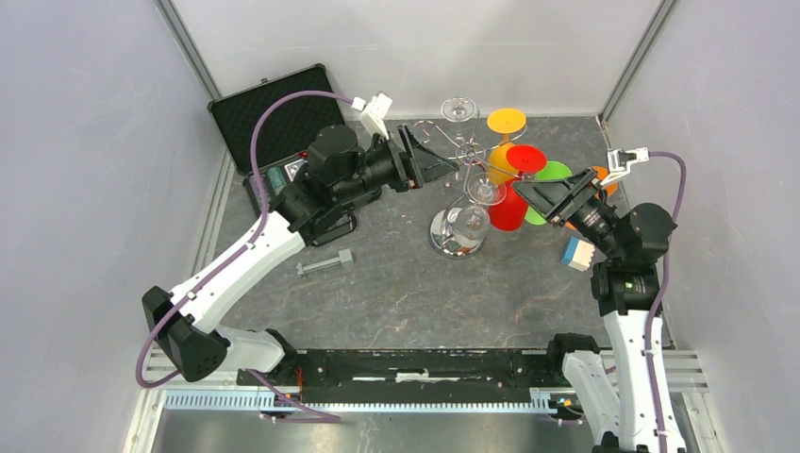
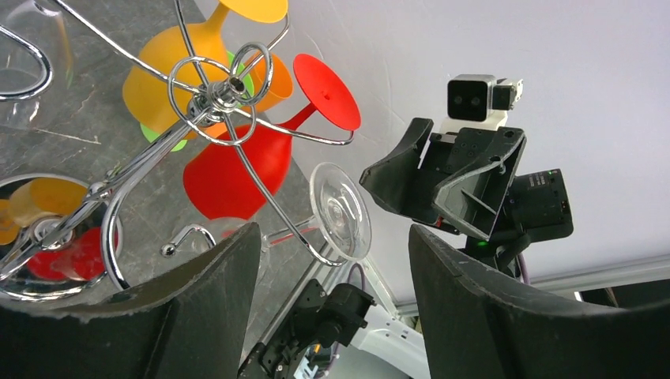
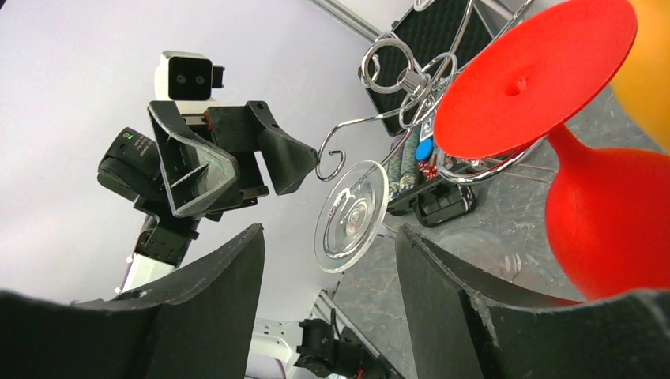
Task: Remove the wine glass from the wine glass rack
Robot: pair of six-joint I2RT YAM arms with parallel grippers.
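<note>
An open black case (image 1: 283, 111) lies at the far left of the surface (image 1: 396, 288). Just right of it the left arm (image 1: 253, 253) reaches right toward the wine glass rack (image 1: 465, 151), its jaws apart and holding nothing. The clear wine glass (image 1: 485, 192) hangs from a hook arm on the rack's near right side. Its foot is up and its bowl down over the shiny base, so the stem runs roughly up and down. Red, orange and green glasses (image 1: 509, 209) crowd the rack's right. The right arm (image 1: 634, 274) points left, jaws likewise apart and empty. The glass sits between both pairs of jaws, and the right pair looks slightly nearer.
</note>
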